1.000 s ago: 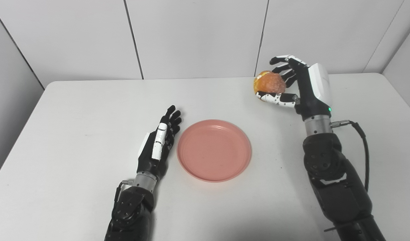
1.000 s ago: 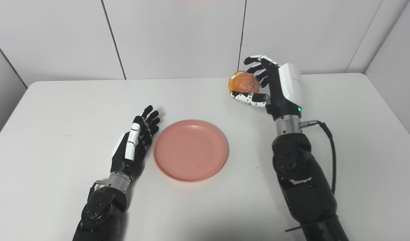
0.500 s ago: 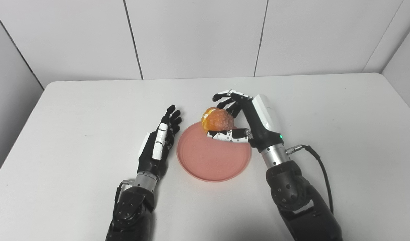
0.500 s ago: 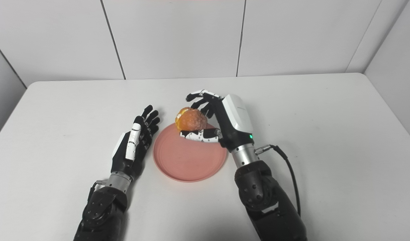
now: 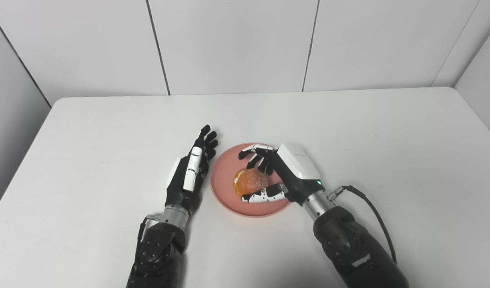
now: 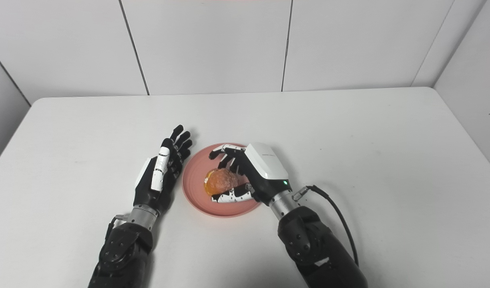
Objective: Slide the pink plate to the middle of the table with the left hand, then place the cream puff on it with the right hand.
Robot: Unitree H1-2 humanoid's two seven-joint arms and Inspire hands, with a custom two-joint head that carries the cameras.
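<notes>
Surface (image 5: 349, 128): a white top that fills most of both views, with pale wall panels standing behind its far edge.

Right arm (image 5: 353, 248): dark and jointed, coming in from the bottom edge on the right side, with a black cable (image 5: 369, 200) looping off beside the wrist.

Left arm (image 5: 159, 248): dark, coming in from the bottom edge on the left side.

Pink plate (image 5: 223, 176): round, shallow, lying flat near the middle of the surface, between the two arms; its right half is partly covered by the right robot hand.

Left robot hand (image 5: 189, 172): lies along the surface just beside the plate's left rim, fingers straight and a little apart, pointing toward the far wall, with nothing in it. Whether it touches the rim cannot be told.

Right robot hand (image 5: 275, 176): sits low over the plate, white back plate up, fingers curled over the far side of the cream puff and the thumb (image 5: 265, 196) stretched along its near side, so the puff is cupped between them.

Cream puff (image 5: 249, 182): golden-brown, lumpy, with a paler orange edge on its left; it is inside the plate's rim, at or just above the plate's floor, and contact with the floor cannot be told.
</notes>
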